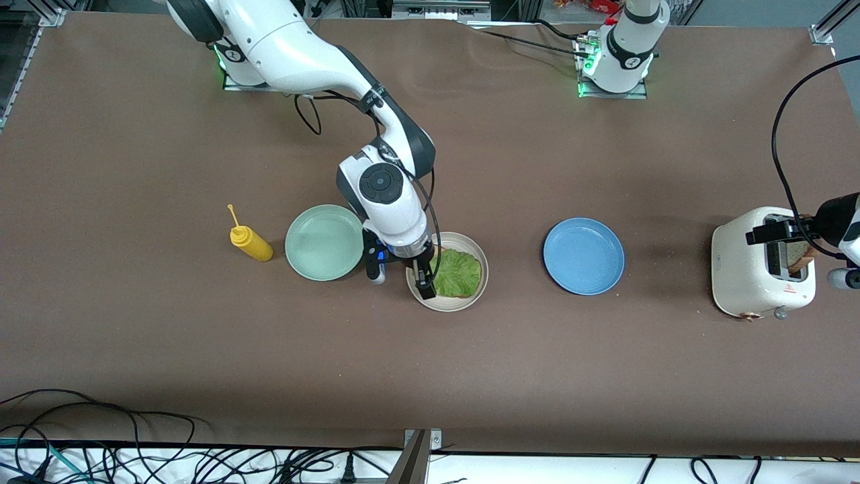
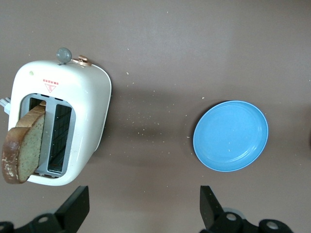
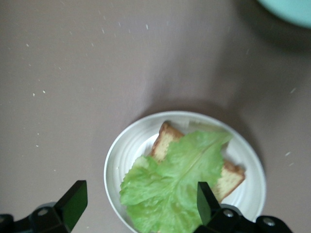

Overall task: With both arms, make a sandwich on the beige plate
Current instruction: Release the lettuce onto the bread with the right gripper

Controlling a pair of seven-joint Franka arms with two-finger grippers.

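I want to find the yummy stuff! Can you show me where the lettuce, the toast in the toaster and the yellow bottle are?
lettuce leaf (image 3: pixel 171 184): right wrist view, leaf's middle.
bread slice (image 2: pixel 24 144): left wrist view, its flat face.
yellow bottle (image 1: pixel 252 245): front view, its body.

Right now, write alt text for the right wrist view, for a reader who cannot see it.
A beige plate on a brown table holds one bread slice with a ruffled green lettuce leaf lying on top. The right gripper hangs open above the plate, and an edge of a mint-green plate shows at one corner.
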